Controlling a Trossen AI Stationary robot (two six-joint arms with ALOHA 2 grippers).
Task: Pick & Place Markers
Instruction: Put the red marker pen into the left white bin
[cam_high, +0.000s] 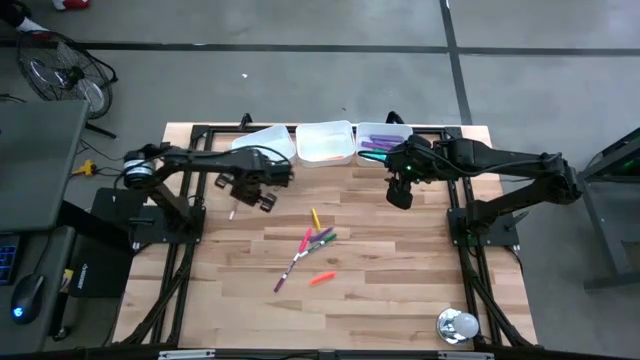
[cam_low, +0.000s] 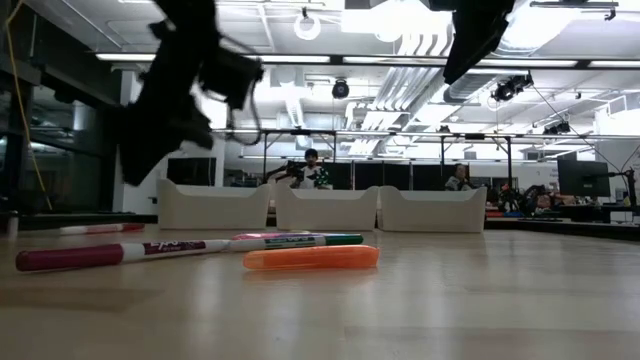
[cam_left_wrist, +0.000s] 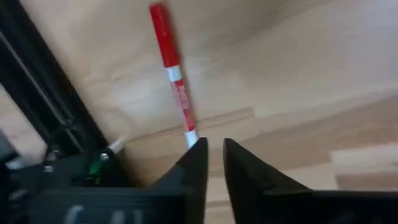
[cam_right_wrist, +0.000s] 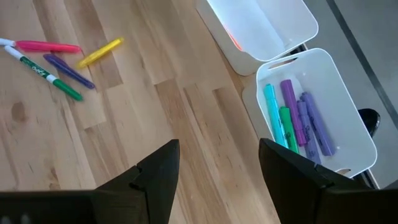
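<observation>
Left of the middle tray (cam_high: 326, 142), the left gripper (cam_high: 252, 193) hung above the wood, low beside the left tray (cam_high: 268, 143). Its fingers (cam_left_wrist: 198, 163) stood nearly together with a thin gap; whether they gripped anything I could not tell. A red-and-white marker (cam_left_wrist: 174, 78) lay just beyond the tips, long axis running away from the fingers, one end at the fingertip.

Nearer than the middle tray on the table, loose markers (cam_high: 312, 250) lay scattered: yellow (cam_high: 315, 218), pink, green, purple, and an orange one (cam_high: 321, 278) farthest from it. Nothing stood between them and either arm.

Right of the middle tray, the right gripper (cam_high: 400, 192) hovered with fingers (cam_right_wrist: 158, 171) wide apart and empty, beside the right tray (cam_right_wrist: 348, 109), which held teal, green and purple markers. Judged: the left arm was nearer the red marker.
</observation>
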